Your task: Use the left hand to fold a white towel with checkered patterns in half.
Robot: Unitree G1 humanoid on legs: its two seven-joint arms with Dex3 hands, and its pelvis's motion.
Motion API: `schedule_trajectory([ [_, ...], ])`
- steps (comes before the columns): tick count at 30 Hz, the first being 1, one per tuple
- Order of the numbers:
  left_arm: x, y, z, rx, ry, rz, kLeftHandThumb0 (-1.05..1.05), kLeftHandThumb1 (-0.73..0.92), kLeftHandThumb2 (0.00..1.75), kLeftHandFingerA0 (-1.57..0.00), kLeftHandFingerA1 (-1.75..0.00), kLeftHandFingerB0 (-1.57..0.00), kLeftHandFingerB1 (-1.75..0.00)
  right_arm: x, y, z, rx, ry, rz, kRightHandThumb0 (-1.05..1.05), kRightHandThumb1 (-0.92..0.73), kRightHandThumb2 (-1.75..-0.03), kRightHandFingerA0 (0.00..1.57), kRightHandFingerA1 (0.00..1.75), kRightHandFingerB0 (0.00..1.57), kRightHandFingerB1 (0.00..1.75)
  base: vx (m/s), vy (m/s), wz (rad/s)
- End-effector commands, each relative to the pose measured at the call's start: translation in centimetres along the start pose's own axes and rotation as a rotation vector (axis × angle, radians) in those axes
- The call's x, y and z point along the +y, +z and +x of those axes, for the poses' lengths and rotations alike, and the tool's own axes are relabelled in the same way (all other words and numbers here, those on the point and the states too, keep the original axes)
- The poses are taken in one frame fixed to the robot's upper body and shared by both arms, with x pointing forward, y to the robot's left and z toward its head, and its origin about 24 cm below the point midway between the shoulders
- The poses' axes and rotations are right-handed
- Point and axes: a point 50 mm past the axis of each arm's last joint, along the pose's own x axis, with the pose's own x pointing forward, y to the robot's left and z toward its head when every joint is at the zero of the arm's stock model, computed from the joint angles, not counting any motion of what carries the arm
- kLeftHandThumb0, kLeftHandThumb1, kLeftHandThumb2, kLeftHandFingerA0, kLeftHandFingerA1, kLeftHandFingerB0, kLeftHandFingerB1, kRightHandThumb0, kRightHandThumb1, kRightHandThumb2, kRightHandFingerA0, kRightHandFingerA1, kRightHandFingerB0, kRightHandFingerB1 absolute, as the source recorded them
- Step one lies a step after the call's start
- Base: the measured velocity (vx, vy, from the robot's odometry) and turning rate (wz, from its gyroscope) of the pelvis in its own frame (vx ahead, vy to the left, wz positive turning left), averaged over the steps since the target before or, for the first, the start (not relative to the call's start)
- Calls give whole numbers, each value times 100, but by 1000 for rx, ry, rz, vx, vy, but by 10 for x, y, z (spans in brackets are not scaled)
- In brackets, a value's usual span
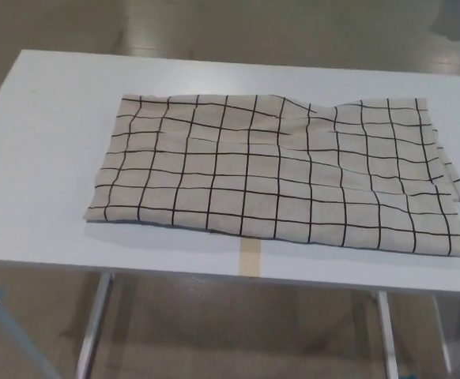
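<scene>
Cream checked towel (277,178), lying flat and doubled on white table (40,158), squared over tape strip (250,254), apparently a positioning mark. Both hands out of view, state unknown.

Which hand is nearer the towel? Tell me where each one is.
Neither can be judged: no hand shows in the head view. Only the checkered towel lies spread on the white table.

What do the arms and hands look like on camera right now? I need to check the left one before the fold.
Neither arm nor hand shows in the head view, so nothing of their looks can be told. Only the checkered towel lying on the white table is visible, with a strip of tan tape at the table's near edge.
</scene>
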Motion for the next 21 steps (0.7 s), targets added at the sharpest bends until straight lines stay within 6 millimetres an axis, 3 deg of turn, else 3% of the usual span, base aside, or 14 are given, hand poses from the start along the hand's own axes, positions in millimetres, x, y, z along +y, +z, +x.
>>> schedule_trajectory([
  [1, 9, 3, -1, -74, 37, -77, -29, 50, 55, -33, -39, -33, -32, -7, 9, -1, -104, -86, 111, -38, -76, -63, 35, 41, 34, 37, 0, 0, 0],
  [6, 12, 4, -1, -90, 28, -117, -33, 49, 56, -26, -37, -25, -30, -9, 11, -1, -110, -89, 172, -37, -76, -62, 35, 43, 34, 38, 0, 0, 0],
  [7, 14, 5, -1, -96, 26, -129, -41, 47, 55, -17, -35, -14, -29, -8, 12, -2, -117, -89, 181, -37, -76, -63, 34, 44, 34, 38, 0, 0, 0],
  [8, 14, 7, -2, -107, 24, -140, -44, 30, 69, -3, -42, -3, -32, -7, 13, -3, -126, -90, 185, -36, -76, -63, 33, 44, 34, 38, 0, 0, 0],
  [9, 15, 13, -3, -150, 20, -166, -51, 44, 53, 0, -23, 0, -18, -2, 16, -7, -155, -81, 172, -35, -76, -63, 33, 44, 33, 38, 0, 0, 0],
  [10, 15, 16, -5, -174, 18, -178, -51, 44, 53, 0, -23, 0, -18, 0, 17, -9, -169, -74, 160, -35, -76, -63, 33, 44, 33, 38, 0, 0, 0],
  [11, 11, 25, -7, -234, 15, -198, -59, 38, 70, 0, 0, 0, -2, 4, 21, -12, -199, -60, 146, -36, -77, -63, 33, 43, 32, 38, 0, 0, 0],
  [14, 6, 44, -21, -393, 19, -218, -63, 38, 70, 0, 0, 0, 0, 15, 25, -20, -240, -19, 129, -38, -77, -62, 31, 39, 32, 37, 0, 0, 0],
  [15, 6, 47, -27, -451, 35, -192, -66, 41, 74, 0, -3, 0, 0, 19, 22, -25, -247, -8, 116, -45, -56, -89, 23, 51, 24, 51, 0, 0, 0],
  [16, 5, 49, -31, -491, 46, -175, -66, 41, 74, 0, -3, 0, 0, 21, 20, -28, -251, 0, 108, -45, -56, -89, 23, 51, 24, 51, 0, 0, 0],
  [17, 5, 57, -41, -596, 81, -121, -67, 42, 73, 0, -7, 0, 0, 27, 17, -34, -254, 15, 108, -42, -78, -63, 30, 40, 30, 38, 0, 0, 0],
  [19, 2, 92, -69, -911, 169, -4, -67, 41, 72, 0, -8, 0, 0, 49, 17, -44, -262, 73, 142, -43, -79, -63, 30, 40, 29, 39, 0, 0, 0],
  [20, 1, 107, -81, -1013, 181, 19, -65, 41, 71, 0, -7, 0, 0, 55, 16, -46, -262, 97, 152, -43, -78, -64, 30, 40, 28, 39, 0, 0, 0],
  [21, 1, 109, -84, -1031, 182, 23, -65, 41, 71, 0, -7, 0, 0, 56, 15, -47, -262, 102, 153, -43, -78, -64, 30, 40, 28, 39, 0, 0, 0],
])
